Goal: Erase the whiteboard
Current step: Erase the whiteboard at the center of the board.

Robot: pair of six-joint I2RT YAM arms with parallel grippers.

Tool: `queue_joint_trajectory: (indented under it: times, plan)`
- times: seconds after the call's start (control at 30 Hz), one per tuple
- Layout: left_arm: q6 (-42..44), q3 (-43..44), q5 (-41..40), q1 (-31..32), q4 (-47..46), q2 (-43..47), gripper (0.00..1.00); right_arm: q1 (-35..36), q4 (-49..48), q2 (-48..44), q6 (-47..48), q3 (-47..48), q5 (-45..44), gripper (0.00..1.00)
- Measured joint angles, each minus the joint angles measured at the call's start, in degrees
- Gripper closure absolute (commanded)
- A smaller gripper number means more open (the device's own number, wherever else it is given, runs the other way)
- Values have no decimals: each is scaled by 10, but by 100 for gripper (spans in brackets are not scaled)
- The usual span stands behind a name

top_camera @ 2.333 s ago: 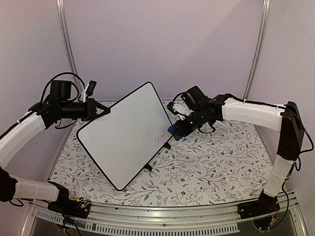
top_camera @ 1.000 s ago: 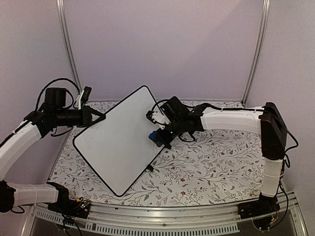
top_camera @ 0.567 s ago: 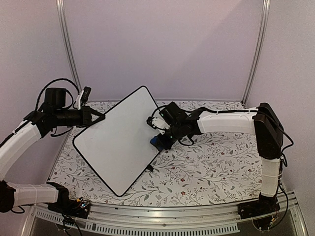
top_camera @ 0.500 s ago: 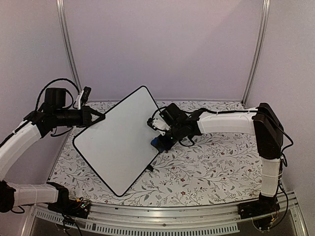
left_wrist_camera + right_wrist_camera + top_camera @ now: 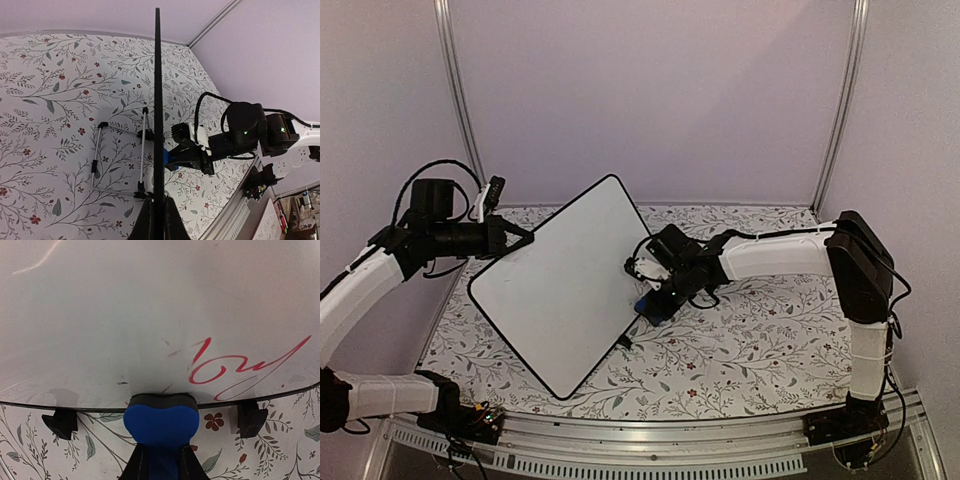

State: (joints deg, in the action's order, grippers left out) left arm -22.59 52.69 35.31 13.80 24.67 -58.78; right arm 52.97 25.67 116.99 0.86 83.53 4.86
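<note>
The left arm (image 5: 365,280) rises from its base at 7 o'clock and bends in from 9 o'clock. Its left gripper (image 5: 527,234) is closed on the upper-left rim of the large white rectangular whiteboard with a thin black rim (image 5: 560,290).

The right arm (image 5: 780,252) stands up from 5 o'clock, folds at the elbow and stretches its forearm toward 9 o'clock. The right gripper (image 5: 655,300) is clamped on a small blue eraser block (image 5: 647,308) at the board's lower-right edge.

The board sits left of centre over the floral-patterned desk (image 5: 760,350), tilted, its white face turned up toward the right arm. Its long axis runs roughly from 8 to 2 o'clock, with the footed edge facing 4 o'clock.

The left wrist view shows the board edge-on (image 5: 158,100), a thin line from 12 to 6 o'clock, with the left gripper (image 5: 159,220) closed on it and a wire stand (image 5: 143,145) behind.

Only the right wrist view shows red marker writing (image 5: 240,372) at 3 o'clock, two black feet (image 5: 250,420), and the eraser (image 5: 161,422), held in the right gripper (image 5: 161,455), meeting the lower rim.
</note>
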Motion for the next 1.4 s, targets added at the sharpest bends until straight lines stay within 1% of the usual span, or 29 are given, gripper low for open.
queue_joint_trajectory:
  times: [0.73,0.97,1.4]
  plan:
    - [-14,-16,10,-9,-24,1,100,11,20,11,5,0,-6,91]
    - [-14,-16,11,-9,-25,1,100,17,37,15,14,22,-20,91]
    - [-14,-16,10,-11,-30,1,100,21,34,16,25,63,-42,91]
